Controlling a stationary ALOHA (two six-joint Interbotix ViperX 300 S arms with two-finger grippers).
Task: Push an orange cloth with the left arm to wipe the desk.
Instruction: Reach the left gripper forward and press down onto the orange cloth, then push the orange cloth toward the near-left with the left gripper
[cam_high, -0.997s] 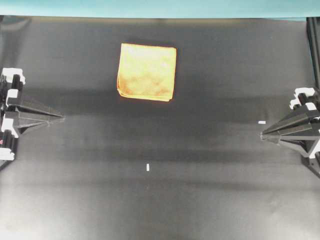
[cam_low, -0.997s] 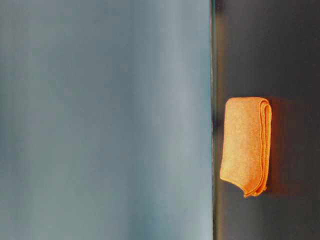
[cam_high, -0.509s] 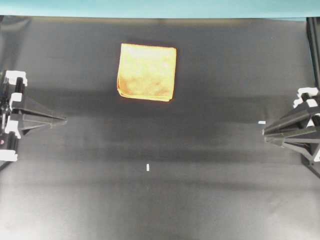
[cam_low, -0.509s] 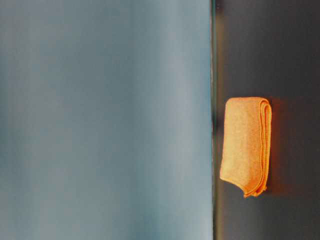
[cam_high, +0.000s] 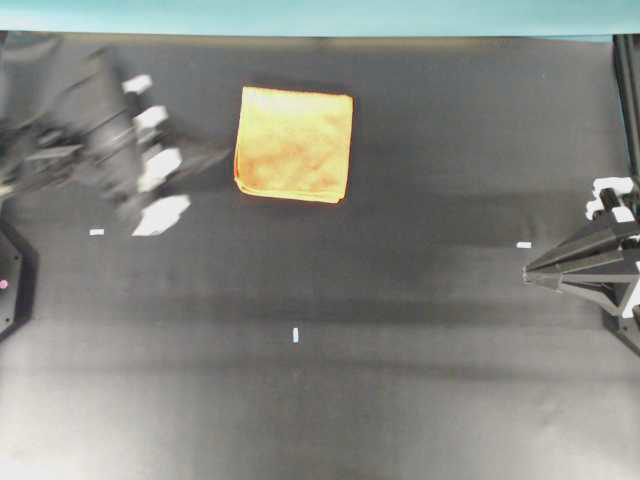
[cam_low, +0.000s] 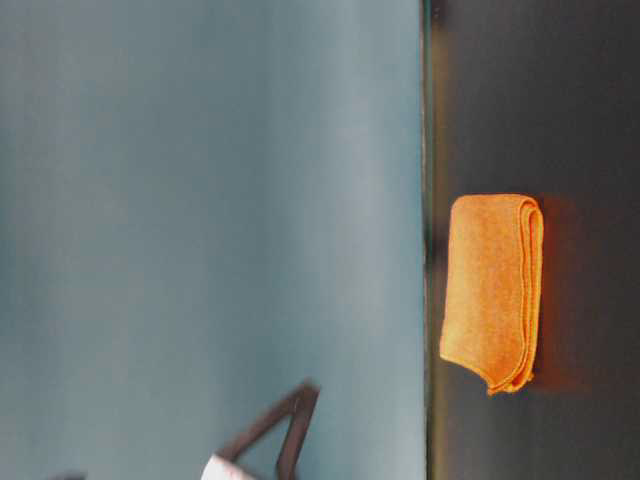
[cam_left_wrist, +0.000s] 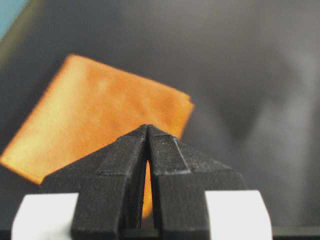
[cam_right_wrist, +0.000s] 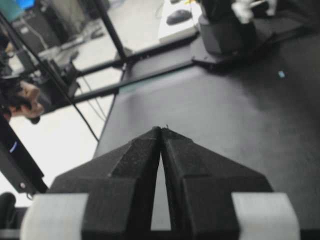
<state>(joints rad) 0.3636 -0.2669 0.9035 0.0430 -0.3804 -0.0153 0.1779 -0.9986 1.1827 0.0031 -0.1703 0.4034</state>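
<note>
Orange cloth lies folded square, edges darker

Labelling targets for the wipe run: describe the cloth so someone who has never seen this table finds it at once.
Start from the wide black desk with the teal strip along its far edge. Near that far edge, a little left of centre, lies the orange cloth, folded flat into a rough square. It is the only coloured, soft thing on the desk; everything else is black arms and tiny white tape marks.

The left arm was a motion blur at nine o'clock of the orange cloth. The left gripper hid the cloth's near edge.
</note>
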